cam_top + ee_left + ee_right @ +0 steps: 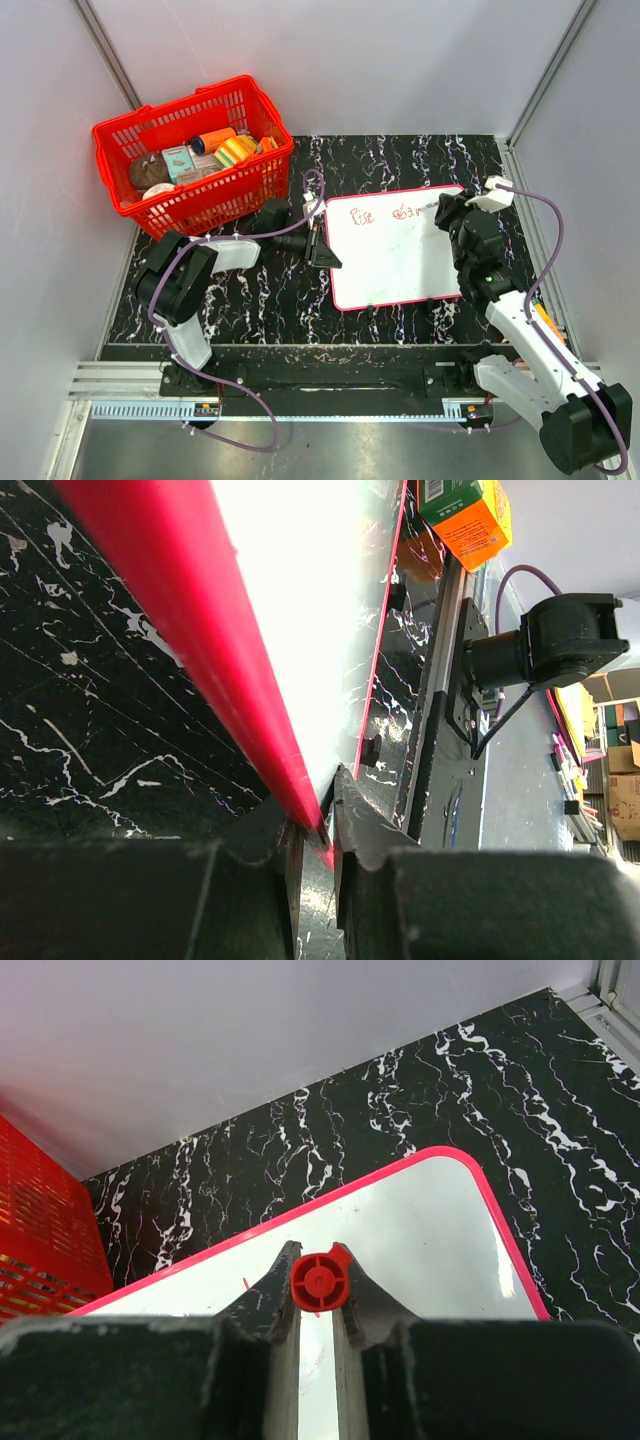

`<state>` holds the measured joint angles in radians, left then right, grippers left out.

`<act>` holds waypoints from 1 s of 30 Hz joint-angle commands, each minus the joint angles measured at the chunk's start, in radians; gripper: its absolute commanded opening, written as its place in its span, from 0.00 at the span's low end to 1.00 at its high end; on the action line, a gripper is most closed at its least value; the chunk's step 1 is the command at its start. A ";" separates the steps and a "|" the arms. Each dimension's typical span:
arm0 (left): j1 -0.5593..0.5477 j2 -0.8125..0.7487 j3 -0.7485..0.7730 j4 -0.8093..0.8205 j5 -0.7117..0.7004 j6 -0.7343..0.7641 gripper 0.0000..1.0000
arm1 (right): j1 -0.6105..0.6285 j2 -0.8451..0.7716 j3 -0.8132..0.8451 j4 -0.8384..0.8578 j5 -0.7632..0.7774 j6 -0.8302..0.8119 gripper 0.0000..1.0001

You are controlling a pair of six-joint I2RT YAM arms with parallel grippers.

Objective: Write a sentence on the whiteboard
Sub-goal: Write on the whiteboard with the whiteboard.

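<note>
Top external: whiteboard (395,262) slants up from the table (400,160), sentence (385,213) near its far edge
Left gripper (322,245) pinches its left rim; right gripper (447,212), closed on a red marker (318,1282), sits by the writing

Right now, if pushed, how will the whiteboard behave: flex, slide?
Probably stiff: the whiteboard looks flat, no sag visible. Likely light, given its thin red edge. Might slide on the glossy table, though the left gripper pinching its edge should steady it.
</note>
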<state>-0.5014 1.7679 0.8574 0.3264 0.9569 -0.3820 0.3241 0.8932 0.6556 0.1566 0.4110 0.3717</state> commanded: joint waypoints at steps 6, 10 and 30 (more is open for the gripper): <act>-0.039 0.002 0.003 -0.050 -0.073 0.107 0.00 | -0.010 -0.007 0.039 0.052 0.045 -0.008 0.00; -0.039 0.001 0.003 -0.050 -0.073 0.107 0.00 | -0.010 -0.011 0.038 0.040 0.037 -0.008 0.00; -0.039 -0.002 0.003 -0.050 -0.078 0.107 0.00 | -0.010 -0.063 -0.011 -0.046 0.015 0.012 0.00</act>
<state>-0.5037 1.7679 0.8581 0.3290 0.9569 -0.3801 0.3225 0.8513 0.6518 0.1154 0.4091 0.3725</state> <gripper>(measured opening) 0.166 0.183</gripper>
